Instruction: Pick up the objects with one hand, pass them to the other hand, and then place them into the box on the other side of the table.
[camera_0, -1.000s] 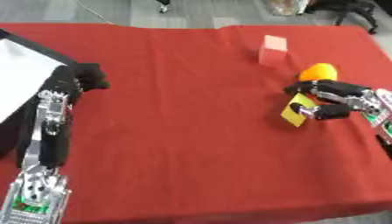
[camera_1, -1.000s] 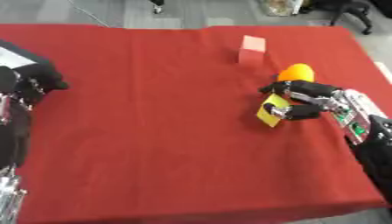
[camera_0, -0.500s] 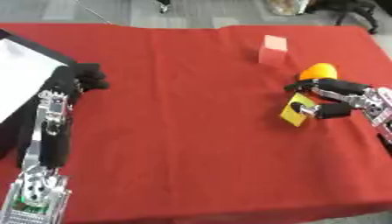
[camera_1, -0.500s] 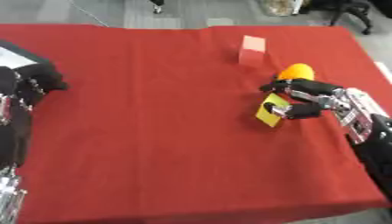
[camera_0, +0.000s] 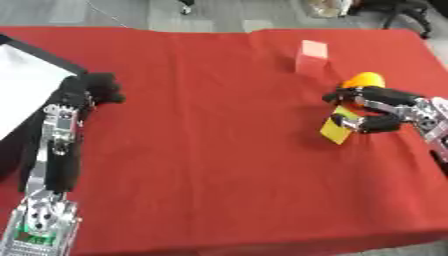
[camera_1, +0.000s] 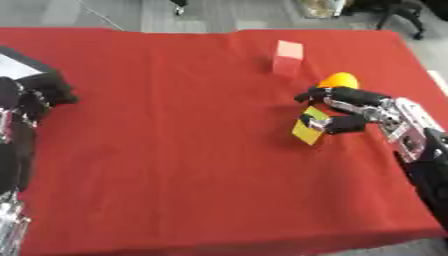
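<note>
— Where your right hand (camera_0: 385, 112) reaches over the red-covered bench (camera_0: 210, 150), what sits in its fingers?

— Nothing; your thumb and fingers are open by a yellow block (camera_0: 338, 129) on the cloth. A round orange object (camera_0: 364, 80) lies just behind, a pink block (camera_0: 311, 55) farther back.

— And your left hand (camera_0: 87, 92)?

— Curled on nothing, beside the white box (camera_0: 22, 87) at the left edge.

Right hand (camera_0: 385, 111), entering from the right edge, palm turned leftward, fingers (camera_0: 350, 95) and thumb held apart at their tips. Left arm extended from the lower left corner along the red surface (camera_0: 210, 150), forearm silver and black; left hand (camera_0: 90, 91) raised near its left edge, fingers curled.
</note>
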